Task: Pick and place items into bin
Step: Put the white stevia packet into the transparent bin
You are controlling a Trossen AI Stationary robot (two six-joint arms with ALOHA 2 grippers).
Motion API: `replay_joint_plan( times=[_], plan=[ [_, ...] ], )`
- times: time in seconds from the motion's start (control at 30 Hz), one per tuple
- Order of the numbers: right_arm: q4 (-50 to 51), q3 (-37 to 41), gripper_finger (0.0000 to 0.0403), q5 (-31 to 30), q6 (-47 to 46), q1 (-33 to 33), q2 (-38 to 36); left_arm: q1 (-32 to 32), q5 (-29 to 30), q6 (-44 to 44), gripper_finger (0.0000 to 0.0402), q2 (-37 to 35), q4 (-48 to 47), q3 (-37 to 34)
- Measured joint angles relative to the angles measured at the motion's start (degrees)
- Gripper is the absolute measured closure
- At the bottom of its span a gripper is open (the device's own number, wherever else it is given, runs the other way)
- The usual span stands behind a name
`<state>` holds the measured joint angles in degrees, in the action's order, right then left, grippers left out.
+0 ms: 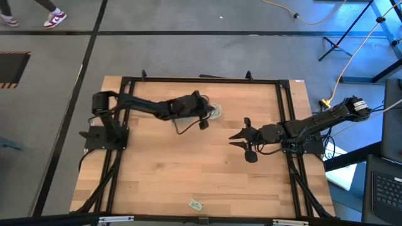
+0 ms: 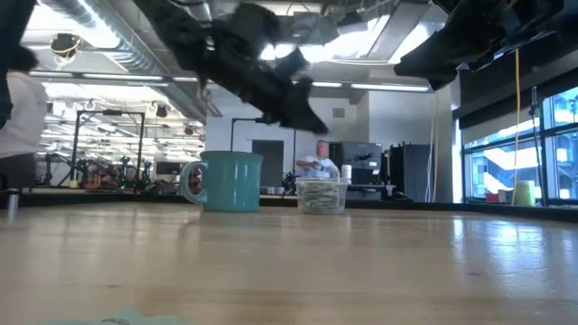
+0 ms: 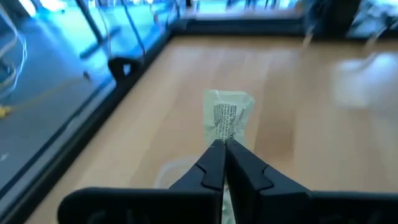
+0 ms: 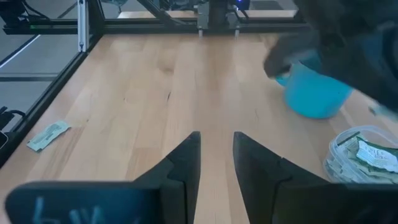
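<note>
Though printed, packet (image 3: 226, 118) text unreadable.

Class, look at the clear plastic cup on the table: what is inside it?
The clear cup is well filled with pale green wrapped packets. Those lower down are covered, so they cannot be counted. The left gripper holds another packet.

So the whole setup sits on a light butcher-block wooden table (image 1: 188, 163) with a black metal frame (image 1: 201, 80) running around its edges. Toward the far edge, a bit left of centre, there's a teal ceramic mug with a handle (image 2: 226, 181), and just beside it a small clear plastic cup (image 2: 321, 195) stuffed with wrapped packets. One pale green flat packet (image 1: 195, 204) lies alone near the table's front edge, well apart from the cup.
</note>
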<state>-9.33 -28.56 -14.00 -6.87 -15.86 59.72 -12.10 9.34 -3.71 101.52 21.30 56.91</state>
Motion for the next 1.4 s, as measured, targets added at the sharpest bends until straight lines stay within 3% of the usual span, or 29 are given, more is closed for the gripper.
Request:
replay_joint_plan(
  times=[0.27,0.7,1.0,1.2,1.4],
  plan=[
    [1.1,0.0,0.0305,0.0,-0.3,0.0,0.0,-1.3,0.6,1.5,0.0398,7.0,-7.4,5.8],
    [1.6,0.0,0.0305,0.0,-0.5,0.0,0.0,-1.5,4.1,3.0,0.0396,8.1,-13.1,5.7],
    [1.5,0.0,0.0305,0.0,-0.6,0.0,0.0,-1.7,3.6,2.5,0.0345,8.0,-12.5,5.7],
    [1.5,0.0,0.0305,0.0,-0.6,0.0,0.0,-1.5,6.6,-2.4,0.0324,2.0,-12.5,5.7],
    [0.9,0.0,0.0305,1.7,0.7,-0.4,0.0,1.4,-0.7,-8.7,0.0328,-8.8,-17.1,5.7]
  ],
)
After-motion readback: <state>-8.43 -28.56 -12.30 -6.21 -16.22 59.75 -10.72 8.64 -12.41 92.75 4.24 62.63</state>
